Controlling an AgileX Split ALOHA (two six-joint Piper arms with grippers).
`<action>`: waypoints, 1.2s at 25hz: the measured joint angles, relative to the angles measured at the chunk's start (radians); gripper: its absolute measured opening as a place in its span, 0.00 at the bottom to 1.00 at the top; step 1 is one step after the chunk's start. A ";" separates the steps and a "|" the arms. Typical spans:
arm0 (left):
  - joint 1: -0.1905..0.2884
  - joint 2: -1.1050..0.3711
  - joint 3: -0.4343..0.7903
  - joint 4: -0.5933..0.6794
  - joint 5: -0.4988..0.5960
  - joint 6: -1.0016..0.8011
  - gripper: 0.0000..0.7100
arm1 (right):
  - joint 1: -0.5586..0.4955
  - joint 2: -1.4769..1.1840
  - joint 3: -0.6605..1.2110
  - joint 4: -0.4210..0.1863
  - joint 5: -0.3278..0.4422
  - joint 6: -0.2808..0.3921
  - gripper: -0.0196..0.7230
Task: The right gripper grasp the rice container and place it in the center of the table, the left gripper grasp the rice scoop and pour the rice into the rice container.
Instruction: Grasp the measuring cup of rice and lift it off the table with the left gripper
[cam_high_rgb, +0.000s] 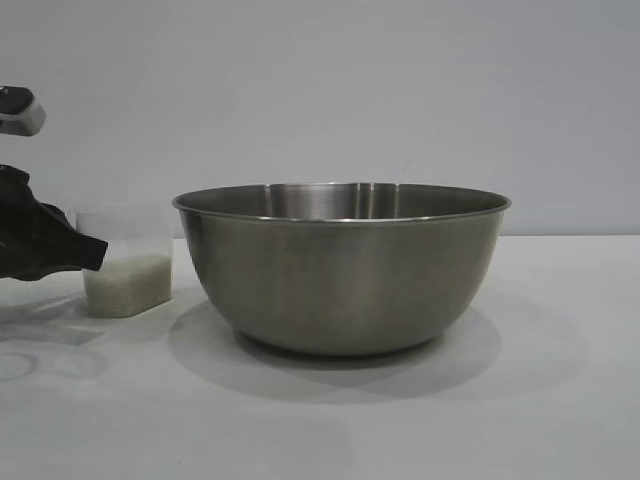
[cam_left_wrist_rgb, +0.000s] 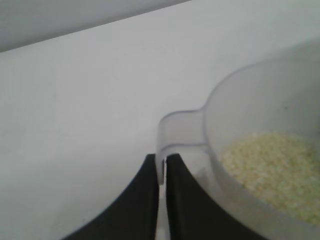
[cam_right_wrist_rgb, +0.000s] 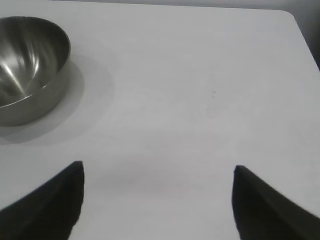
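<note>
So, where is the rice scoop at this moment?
In the exterior view the rice scoop stands on the table at the left, beside the rice container. The left gripper is shut on its handle.

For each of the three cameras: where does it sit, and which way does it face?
Exterior: low, level at the table, facing the rice container and rice scoop; left gripper at left edge.
Left wrist: fingers shut on the scoop's handle.
Right wrist: above table, open right gripper.
Shared: container in exterior and right wrist; scoop, rice in exterior and left wrist.
</note>
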 joint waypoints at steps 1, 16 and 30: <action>0.000 -0.005 0.000 0.000 0.000 0.000 0.00 | 0.000 0.000 0.000 0.000 0.000 0.000 0.72; 0.000 -0.035 0.000 0.029 0.002 0.017 0.00 | 0.000 0.000 0.000 0.000 0.000 0.000 0.72; 0.000 -0.160 0.000 0.064 0.015 0.167 0.00 | 0.000 0.000 0.000 0.000 0.000 0.000 0.72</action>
